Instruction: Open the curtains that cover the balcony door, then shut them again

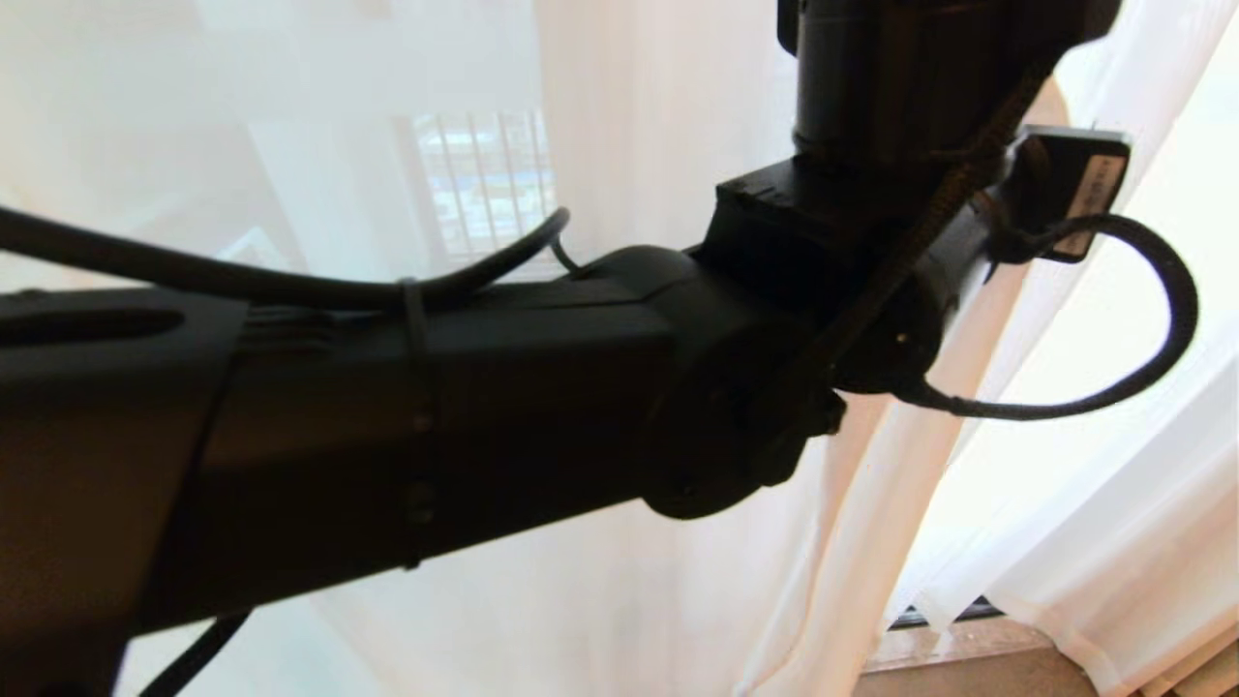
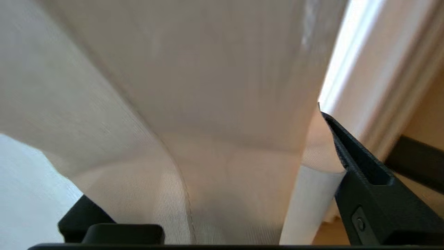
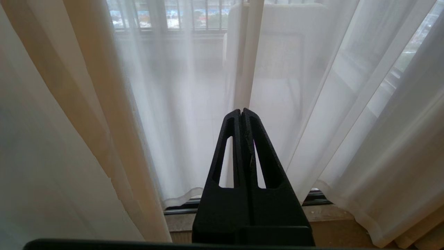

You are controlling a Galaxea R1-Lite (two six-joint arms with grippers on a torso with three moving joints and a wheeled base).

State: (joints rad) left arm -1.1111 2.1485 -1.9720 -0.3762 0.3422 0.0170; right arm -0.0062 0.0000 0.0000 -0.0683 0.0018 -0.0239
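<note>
At the balcony door: sheer panels hang drawn across the glass, meeting at a narrow seam.

Curtains: the curtains (image 3: 194, 104) cover the balcony door (image 3: 180, 208), whose dark bottom track shows just under the hems; railing bars and buildings read faintly through the weave beyond the door.

Left gripper: the left gripper (image 2: 215, 208) is raised against the door's covering, its 2 fingers (image 2: 364, 173) spread wide, a fold of sheer fabric draped loosely between them and not pinched.

Left arm: the left arm (image 1: 436, 407) crosses the head view in front of the door, blocking much of it.

Right gripper: the right gripper (image 3: 241, 114) points at the seam near the door's middle, fingers pressed together on nothing, clear of the cloth.

Beige drape: a thicker tan drape (image 3: 86, 86) hangs to 1 side of the door, in front of the sheers.

Progress: with panels together and the fabric slack in the spread fingers, how far the opening and closing have got cannot be told.

Left to do: this cannot be told either.
</note>
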